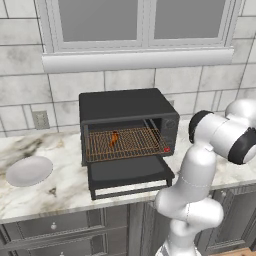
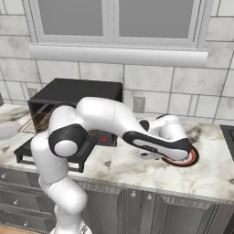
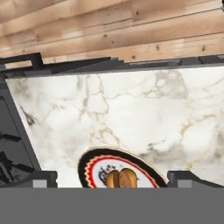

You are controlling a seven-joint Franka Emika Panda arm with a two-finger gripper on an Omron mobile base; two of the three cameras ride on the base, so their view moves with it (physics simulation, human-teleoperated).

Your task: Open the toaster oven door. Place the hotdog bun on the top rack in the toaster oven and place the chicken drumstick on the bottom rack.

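The black toaster oven (image 1: 127,117) stands on the counter with its door (image 1: 129,172) folded down flat. A small orange-brown piece that looks like the chicken drumstick (image 1: 114,138) lies on the wire rack (image 1: 125,144) inside; which rack level this is I cannot tell. The brown hotdog bun (image 3: 121,178) rests on a plate with a red and black rim (image 3: 94,164), which sits right of the oven (image 2: 75,98) on the counter (image 2: 194,157). My gripper (image 3: 116,179) hovers over that plate, open, fingertips (image 3: 43,178) wide apart on either side of the bun.
A white dish (image 1: 29,170) sits on the marble counter (image 1: 55,187) left of the oven. The open door stops short of the counter's front edge. A tiled wall and window ledge (image 1: 137,60) stand behind. A dark stove edge (image 2: 228,137) borders the counter at far right.
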